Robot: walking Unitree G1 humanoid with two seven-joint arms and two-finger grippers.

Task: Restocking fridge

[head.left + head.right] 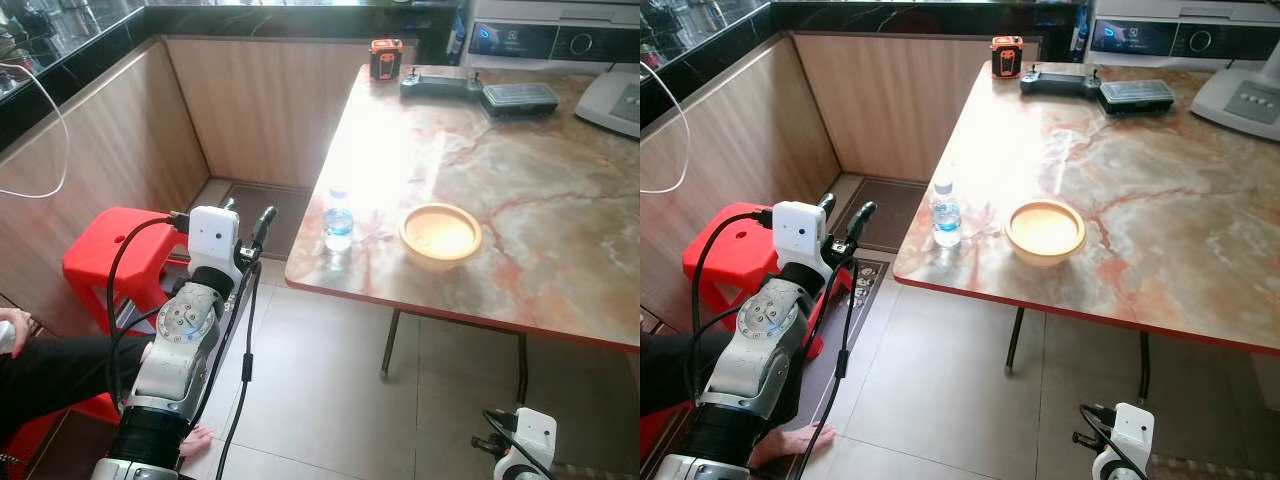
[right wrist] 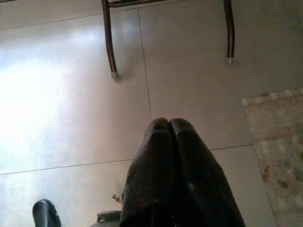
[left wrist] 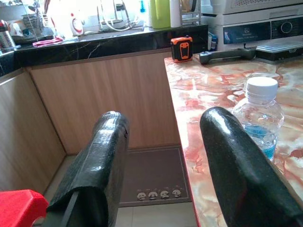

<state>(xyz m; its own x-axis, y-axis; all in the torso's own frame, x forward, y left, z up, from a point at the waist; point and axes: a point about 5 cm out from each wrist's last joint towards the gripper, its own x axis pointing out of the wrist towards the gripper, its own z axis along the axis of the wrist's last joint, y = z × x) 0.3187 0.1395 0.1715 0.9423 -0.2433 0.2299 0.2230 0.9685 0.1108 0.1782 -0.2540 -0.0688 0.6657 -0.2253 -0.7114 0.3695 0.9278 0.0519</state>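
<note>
the left gripper (image 1: 248, 222) is raised at centre-left of the left eye view, its jaws spread wide and holding nothing, level with the near corner of the marble bench (image 1: 520, 190) and short of it. in the left wrist view the two black fingers (image 3: 106, 156) frame the bench edge, with the water bottle (image 3: 259, 113) just beyond the finger nearer the bench. the water bottle (image 1: 338, 224), white-capped with a blue label, stands upright near the bench's front left corner, apart from the gripper. beside it toward the centre of the frame sits a shallow yellow bowl (image 1: 440, 234). at the top of the frame, along the far edge of the bench, lie an orange-and-black device (image 1: 385, 58), a dark controller (image 1: 441, 84) and a dark flat case (image 1: 520, 97). a red stool (image 1: 115, 255) stands on the tiled floor (image 1: 320, 390) at the left, behind the silver arm. a person's bare foot (image 1: 790, 442) rests on the floor at lower left of the right eye view. the right gripper (image 2: 169, 128) hangs low with its jaws pressed together, pointing at the floor near the bench legs (image 2: 110, 42).
</note>
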